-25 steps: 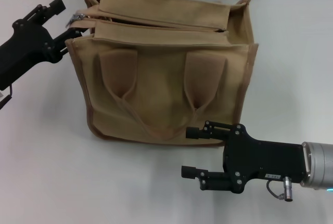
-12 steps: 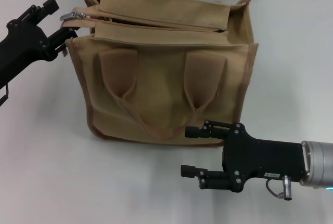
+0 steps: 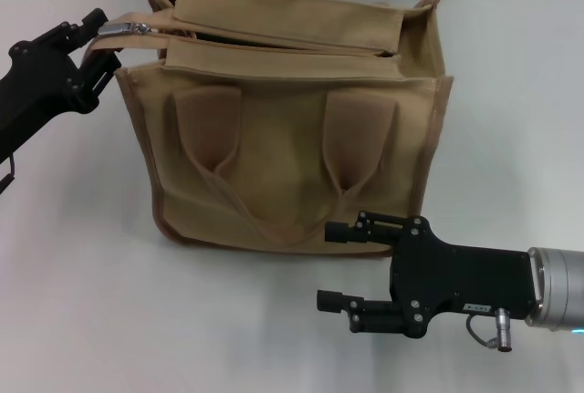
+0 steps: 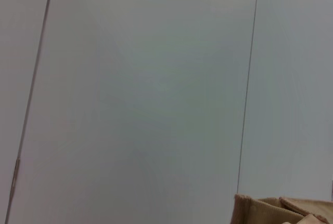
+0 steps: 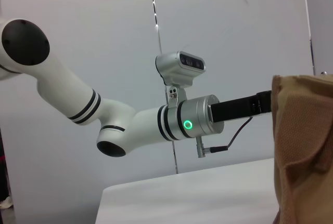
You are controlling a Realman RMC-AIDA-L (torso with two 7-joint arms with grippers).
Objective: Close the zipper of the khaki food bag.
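Left end effector closing on the zipper tab out sideways off the bag's top corner

Compared with half a second back, the left end effector (image 3: 94, 42) has slid further out to the robot's left, and the silver pull of the zipper (image 3: 124, 26) now sticks out flat past the corner of the khaki food bag (image 3: 292, 138), between the closing fingers. The zipper line itself looks still open along the top, with a dark gap showing. The bag stands upright on the white desk (image 3: 82, 302), same spot. The right end effector (image 3: 333, 265) sits parked low in front of the bag, fingers spread apart, not touching it. The right wrist view catches the left arm (image 5: 130, 125) reaching behind the bag's edge; the left wrist view gets mostly wall (image 4: 145, 89) plus a bag corner.
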